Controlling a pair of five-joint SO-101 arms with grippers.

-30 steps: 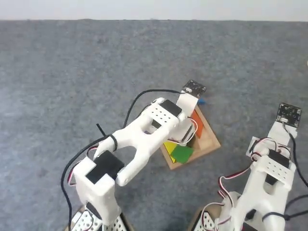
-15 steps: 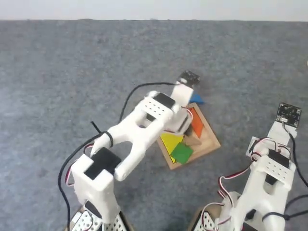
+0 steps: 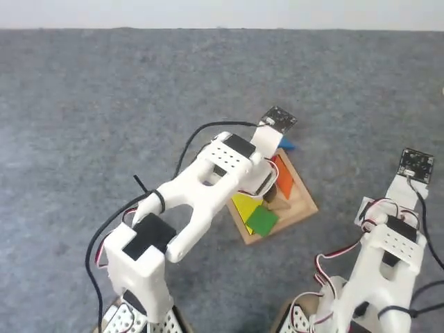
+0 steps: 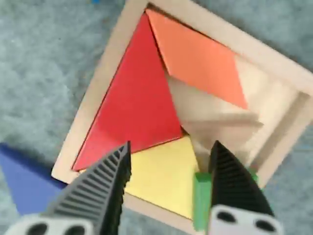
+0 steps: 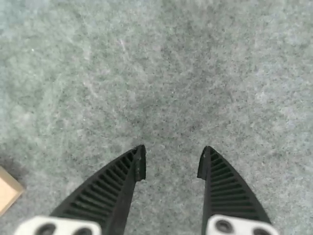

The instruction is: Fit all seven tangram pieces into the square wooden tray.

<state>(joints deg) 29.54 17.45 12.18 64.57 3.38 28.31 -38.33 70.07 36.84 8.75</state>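
The square wooden tray (image 4: 111,74) holds a big red triangle (image 4: 137,107), an orange parallelogram (image 4: 195,58) and a yellow triangle (image 4: 164,171), with bare wood beside them. A green piece (image 4: 200,200) leans at the tray's edge. Outside the tray, a blue triangle (image 4: 24,181) lies on the carpet. My left gripper (image 4: 170,144) hovers open over the tray, holding nothing. From above, the tray (image 3: 304,208), the orange parallelogram (image 3: 284,179), the yellow triangle (image 3: 246,205), the green piece (image 3: 263,220) and the blue triangle (image 3: 287,145) show around the left arm (image 3: 208,194). My right gripper (image 5: 173,148) is open above bare carpet.
Grey carpet covers the table. The right arm (image 3: 392,243) stands to the right of the tray, a corner of which (image 5: 7,193) shows in the right wrist view. Open carpet lies to the left of the tray and beyond it.
The left arm moved forward a little over the tray, uncovering more of the yellow triangle. The right arm has kept still.
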